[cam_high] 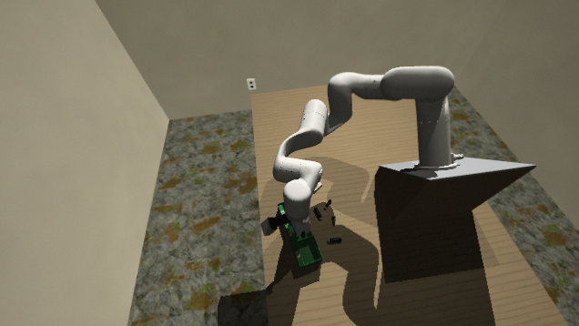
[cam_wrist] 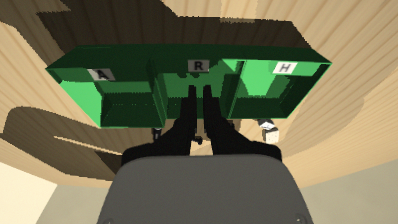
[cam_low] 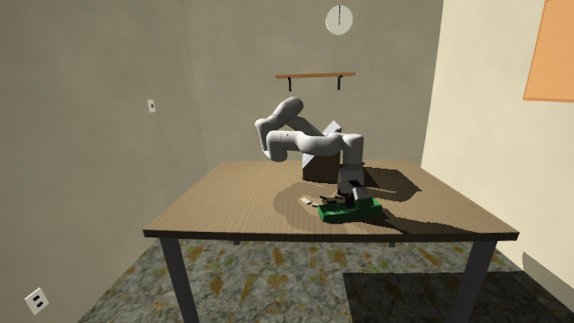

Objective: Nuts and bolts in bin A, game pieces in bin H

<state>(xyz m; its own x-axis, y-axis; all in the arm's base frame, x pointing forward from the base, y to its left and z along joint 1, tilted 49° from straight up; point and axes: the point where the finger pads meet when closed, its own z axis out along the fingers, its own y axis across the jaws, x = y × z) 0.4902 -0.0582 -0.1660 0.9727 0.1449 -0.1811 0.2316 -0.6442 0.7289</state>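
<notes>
A green bin row (cam_wrist: 187, 87) lies on the table, with compartments marked A (cam_wrist: 101, 74), R (cam_wrist: 198, 65) and H (cam_wrist: 284, 68). It also shows in the top view (cam_high: 302, 243) and the exterior view (cam_low: 349, 209). All three compartments look empty as far as I can see. My gripper (cam_wrist: 199, 95) hangs over the R compartment, fingers nearly together with nothing between them. Several small dark pieces (cam_high: 317, 213) (cam_high: 334, 240) lie on the table beside the bins. A small white piece (cam_wrist: 269, 131) lies on the table just outside the H compartment.
The arm's dark pedestal (cam_high: 428, 214) stands to the right of the pieces. The bins lie close to the table's left edge (cam_high: 264, 237). A small pale piece (cam_low: 305, 199) lies on the table left of the bins in the exterior view.
</notes>
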